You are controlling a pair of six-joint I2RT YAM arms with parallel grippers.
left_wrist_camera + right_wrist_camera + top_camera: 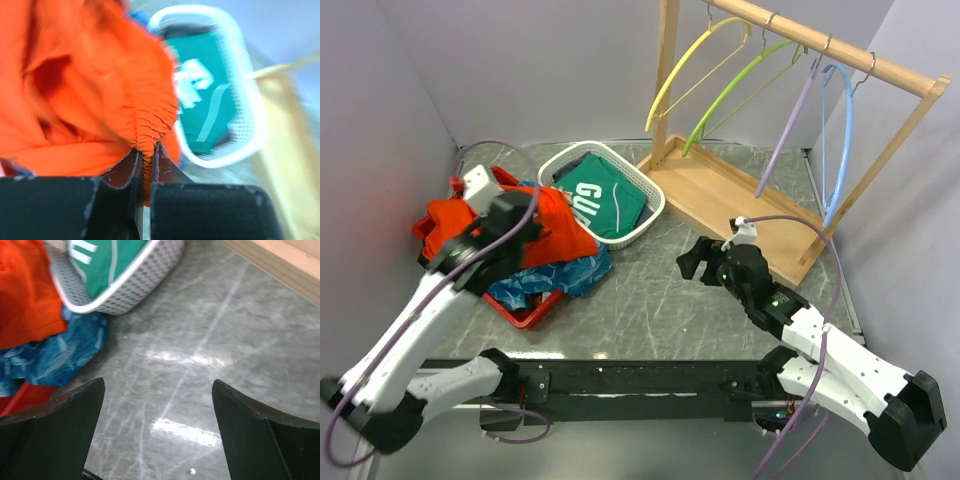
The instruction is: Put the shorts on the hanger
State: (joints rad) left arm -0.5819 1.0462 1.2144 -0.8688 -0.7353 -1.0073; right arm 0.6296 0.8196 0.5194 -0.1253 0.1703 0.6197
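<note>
The orange-red shorts point(560, 228) lie bunched over a red bin at the left of the table. My left gripper point(146, 151) is shut on the shorts point(95, 85), pinching their gathered waistband between its fingertips; from above, the gripper point(530, 222) sits over the heap. The yellow hanger point(682, 70) hangs by its hook at the left end of the wooden rail. My right gripper point(158, 382) stands open over bare table, nothing between its fingers; in the top view the right gripper point(695, 262) hovers mid-table, right of the shorts.
A white basket point(645, 195) holds a green garment point(601, 197). Blue patterned cloth point(560, 277) spills from the red bin point(528, 316). Green point(740, 88), purple point(790, 125) and light blue point(844, 140) hangers hang on the wooden rack point(740, 195) at the back right.
</note>
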